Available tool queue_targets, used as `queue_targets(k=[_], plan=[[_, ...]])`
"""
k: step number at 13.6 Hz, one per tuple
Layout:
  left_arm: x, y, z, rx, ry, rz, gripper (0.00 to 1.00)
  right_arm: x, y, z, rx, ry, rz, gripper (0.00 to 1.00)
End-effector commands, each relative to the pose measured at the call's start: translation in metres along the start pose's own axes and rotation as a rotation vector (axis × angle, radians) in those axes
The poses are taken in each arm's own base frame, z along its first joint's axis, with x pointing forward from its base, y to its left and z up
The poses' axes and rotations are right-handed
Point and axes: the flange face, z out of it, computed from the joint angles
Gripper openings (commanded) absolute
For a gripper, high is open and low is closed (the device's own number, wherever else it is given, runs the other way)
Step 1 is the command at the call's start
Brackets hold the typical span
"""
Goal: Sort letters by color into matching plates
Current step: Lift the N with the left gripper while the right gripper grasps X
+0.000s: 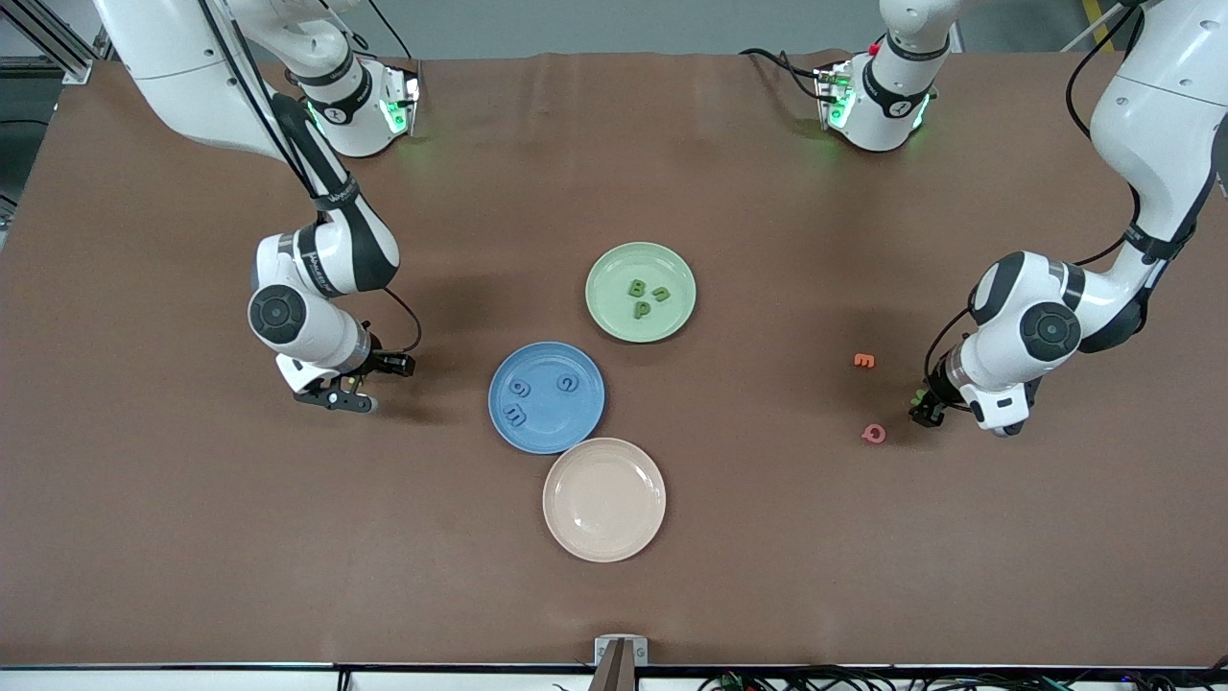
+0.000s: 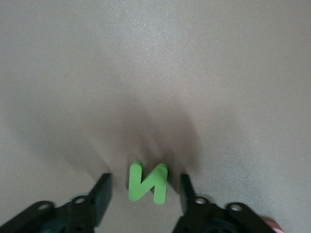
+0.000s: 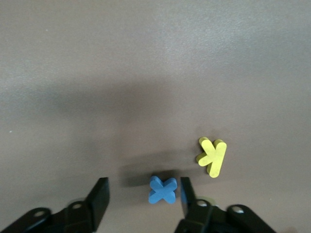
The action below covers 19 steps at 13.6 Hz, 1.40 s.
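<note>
I work left to right across the front view, so my right end effector (image 1: 347, 389) comes first. It sits low over the tabletop (image 1: 767, 537) toward the right arm's end, with the wrist pitched steeply down and the forearm reaching out from the base. Its fingers stand apart around the blue X (image 3: 163, 190), which lies flat, close against one finger and clear of the other. A yellow K (image 3: 212, 156) lies just outside that near finger. To close well, I judge I should centre the X first, so the finger does not push it aside or catch the K.

The blue plate (image 1: 546, 432) holds three blue letters; the green plate (image 1: 640, 326) holds three green ones. The beige plate (image 1: 603, 537) holds none.

My left end effector (image 1: 923, 408) hangs low over the left arm's end, elbow bent, wrist down. Its fingers are apart, straddling the green N (image 2: 148, 183), which sits midway and touches neither. Here I judge a straight squeeze should do. An orange letter (image 1: 864, 361) and a pink letter (image 1: 873, 433) lie nearby, outside the jaws.
</note>
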Motion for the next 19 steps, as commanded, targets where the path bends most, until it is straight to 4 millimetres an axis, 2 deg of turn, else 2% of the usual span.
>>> queue_targets(k=[1, 2, 4, 6, 7, 12, 15, 19], plan=[[0.001, -0.004, 0.0, -0.012, 0.009, 0.013, 0.38, -0.007, 0.012, -0.009, -0.002, 0.001, 0.003, 0.61], [0.001, -0.003, -0.001, -0.015, 0.009, 0.008, 0.26, -0.006, 0.016, -0.008, -0.002, -0.003, 0.015, 0.61], [0.003, 0.001, -0.005, -0.034, 0.015, 0.008, 0.1, -0.008, 0.017, -0.005, -0.004, -0.011, 0.029, 0.6], [-0.005, 0.009, -0.015, -0.05, 0.023, 0.054, 0.01, -0.008, 0.02, -0.004, -0.005, -0.016, 0.05, 0.57], [-0.015, 0.016, -0.022, -0.062, 0.02, 0.089, 0.0, -0.008, 0.022, -0.003, -0.005, -0.017, 0.071, 0.57], [-0.036, 0.041, -0.05, -0.114, 0.033, 0.227, 0.0, -0.01, 0.018, 0.0, -0.01, -0.027, 0.107, 0.54], [-0.057, 0.055, -0.063, -0.136, 0.03, 0.297, 0.01, -0.01, 0.017, 0.0, -0.007, -0.02, 0.105, 0.54], [-0.104, 0.078, -0.083, -0.089, 0.023, 0.358, 0.0, -0.01, 0.016, 0.001, -0.007, -0.018, 0.104, 0.53]])
